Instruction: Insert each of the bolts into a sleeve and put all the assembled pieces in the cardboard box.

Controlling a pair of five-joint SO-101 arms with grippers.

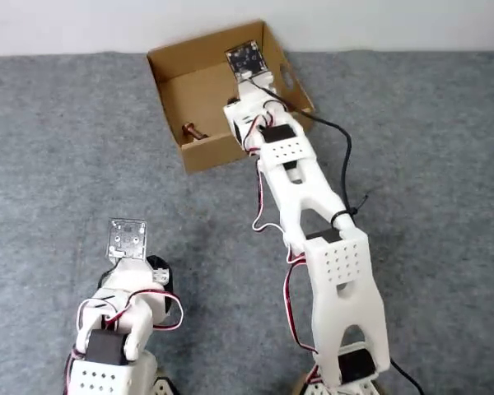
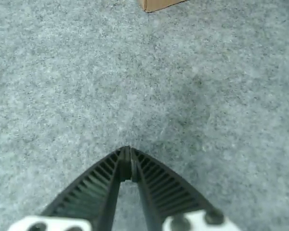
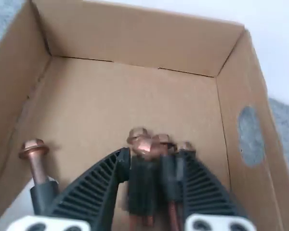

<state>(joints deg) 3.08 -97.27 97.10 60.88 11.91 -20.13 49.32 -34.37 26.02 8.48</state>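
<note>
The cardboard box [image 1: 199, 48] stands at the back of the grey mat. My right gripper [image 3: 151, 155] reaches down inside the box [image 3: 135, 41], its fingers apart, open. Between them lie copper bolts in black sleeves [image 3: 143, 178], side by side, heads [image 3: 138, 137] pointing away. Another bolt in its sleeve [image 3: 34, 156] rests by the box's side wall, seen as the bolt [image 1: 189, 132] in the near left corner from above. My left gripper [image 2: 126, 154] is shut and empty, just above the bare mat near the front left.
The right arm [image 1: 300, 189] stretches across the middle of the mat to the box. A box corner [image 2: 159, 4] lies far ahead of the left gripper. Grey mat [image 1: 66, 148] surrounds both arms.
</note>
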